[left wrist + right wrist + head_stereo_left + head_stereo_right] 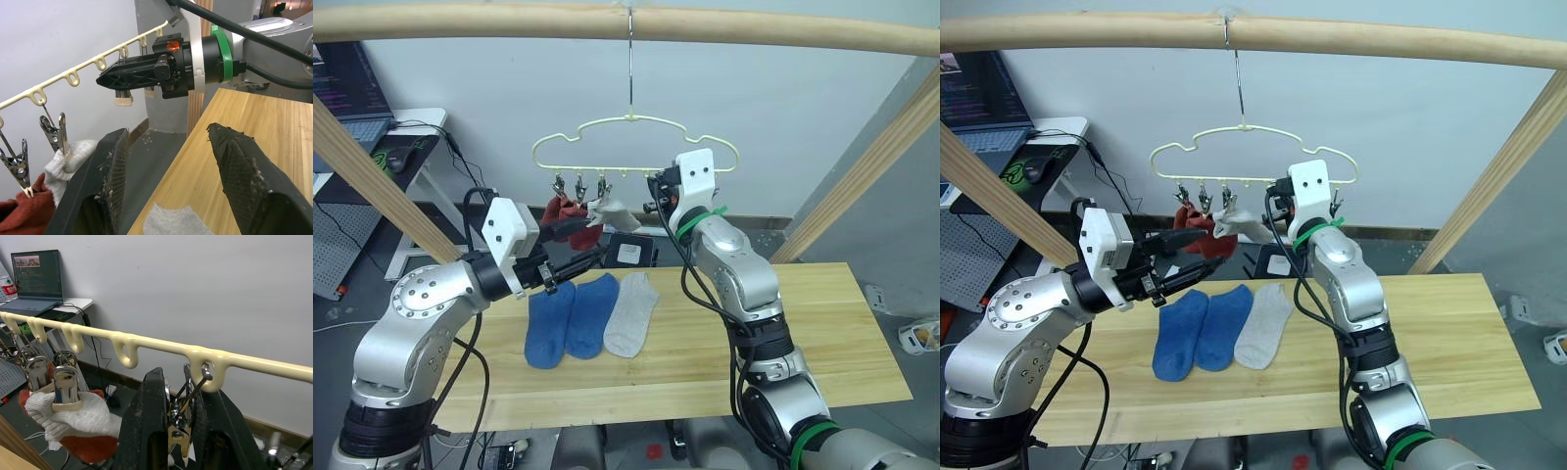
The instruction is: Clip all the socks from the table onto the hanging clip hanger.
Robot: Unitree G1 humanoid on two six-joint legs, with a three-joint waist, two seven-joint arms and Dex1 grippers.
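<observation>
Three socks [590, 315] on table [822, 333]; right fingers [182, 431] pinch hanger clip [182, 413], left fingers [168, 186] wide, empty.

A robotics lab or test room: a bare white wall [783, 108], a rough wooden pole frame [607, 22] over a plank tabletop [822, 333], and a side desk [421, 122] with an open laptop [36, 276], trailing cables [460, 162] and pegboard [333, 245].
</observation>
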